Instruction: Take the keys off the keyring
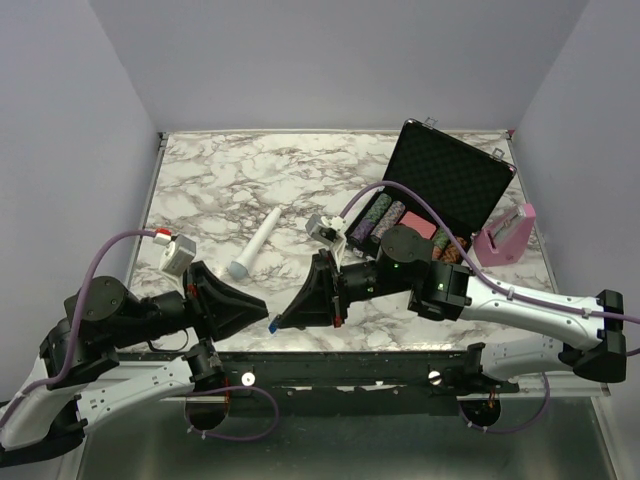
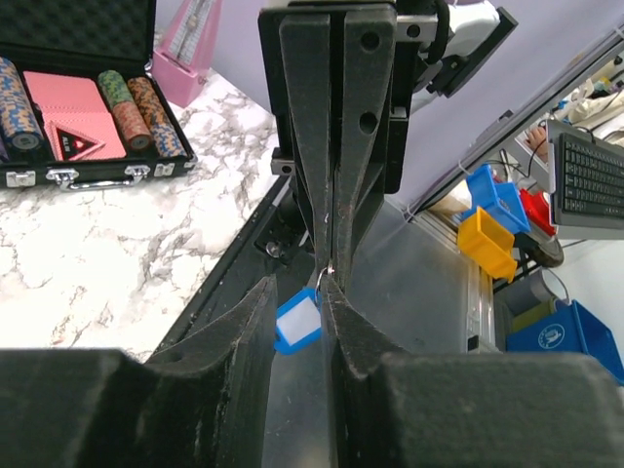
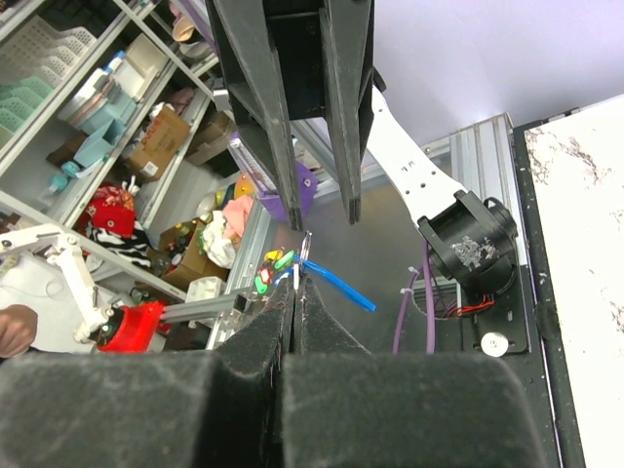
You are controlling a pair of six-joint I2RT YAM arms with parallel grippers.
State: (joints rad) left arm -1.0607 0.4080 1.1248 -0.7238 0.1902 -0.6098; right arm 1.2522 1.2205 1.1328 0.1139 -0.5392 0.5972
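Grippers: right gripper (image 3: 295,278) fully closed, fingertips pinching the tiny thin silvery metal keyring (image 3: 305,244). Left gripper (image 2: 300,292) partly open with fingers apart, its tips pointed straight at the right gripper's tips and just short of them, clamped on nothing.

Key tag: small bright blue plastic tag with white label window, hanging from the keyring. In the left wrist view it shows in the gap between the left fingers; whether it touches either finger cannot be told.

Position: both grippers meet tip to tip above the near edge of the white-and-grey marble-patterned table (image 1: 230,180).

Surroundings: white stick-like tool (image 1: 255,245) lying on the table beyond the grippers. Open black case (image 1: 450,175) at far right, with stacked poker chips (image 1: 372,215) inside. Pink upright object (image 1: 505,238) just beside the case on its right.
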